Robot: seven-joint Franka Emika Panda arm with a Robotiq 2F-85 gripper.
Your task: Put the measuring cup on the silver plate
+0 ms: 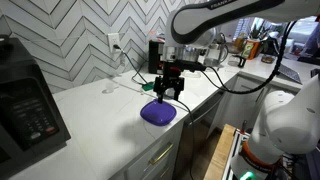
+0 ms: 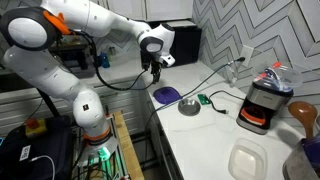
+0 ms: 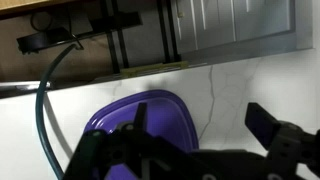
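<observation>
My gripper (image 1: 172, 92) hangs open and empty well above the purple plate (image 1: 158, 113). It also shows in an exterior view (image 2: 155, 68). In the wrist view the two dark fingers (image 3: 200, 128) stand wide apart, with nothing between them. They are over the right edge of the purple plate (image 3: 130, 112). The silver plate (image 2: 190, 107) lies on the white counter just beyond the purple plate (image 2: 167, 95). I cannot make out the measuring cup in any view.
A small green object (image 2: 204, 99) lies by the silver plate. A black appliance (image 1: 30, 110) stands at one end of the counter and a coffee machine (image 2: 262, 100) shows further along. A tiled wall with an outlet (image 1: 114, 43) backs the counter. The counter's front edge (image 1: 190, 120) is close.
</observation>
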